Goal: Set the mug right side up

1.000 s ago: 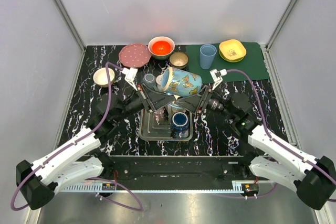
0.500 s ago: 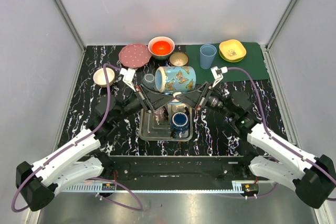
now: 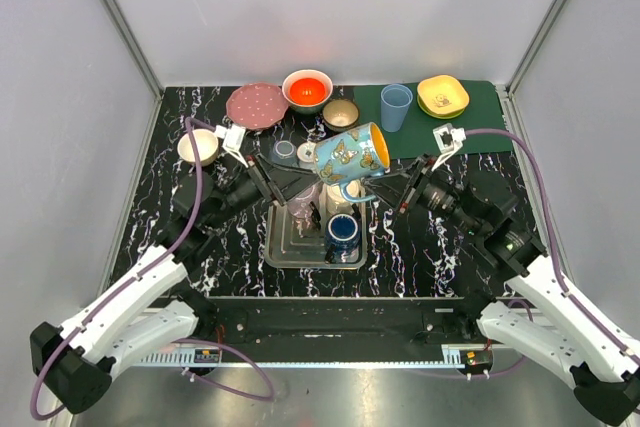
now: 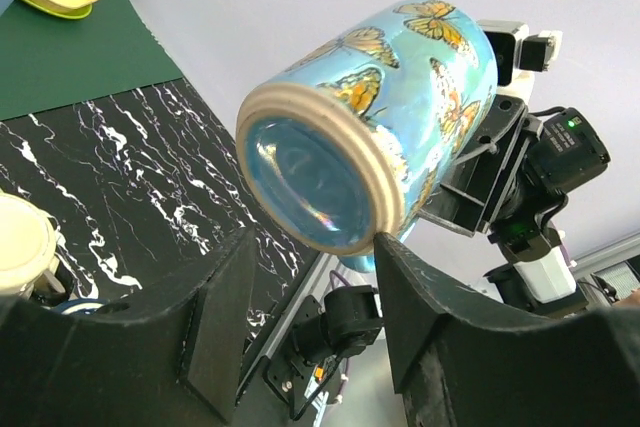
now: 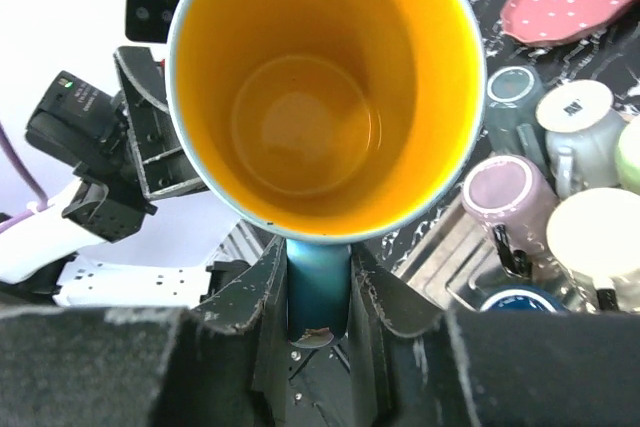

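Note:
The light-blue butterfly mug (image 3: 348,155) is held in the air above the tray. It lies nearly on its side, with its orange mouth tilted up towards the right. My right gripper (image 3: 372,187) is shut on the mug's handle (image 5: 318,287), and the yellow inside (image 5: 310,97) faces the right wrist camera. My left gripper (image 3: 303,175) is open at the mug's beige-rimmed base (image 4: 315,182). In the left wrist view the gripper (image 4: 312,257) has one finger (image 4: 420,307) touching the base rim.
A metal tray (image 3: 285,247) under the mug holds a navy mug (image 3: 342,230) and a pink mug (image 3: 303,209). Behind are a pink plate (image 3: 257,105), red bowl (image 3: 307,90), brown bowl (image 3: 340,113), blue cup (image 3: 396,107) and yellow bowl (image 3: 443,95) on a green mat (image 3: 480,117).
The mug has tipped so its mouth end rose and its orange inside now shows. The right arm has drawn back to the right with it. The left gripper stays at the base.

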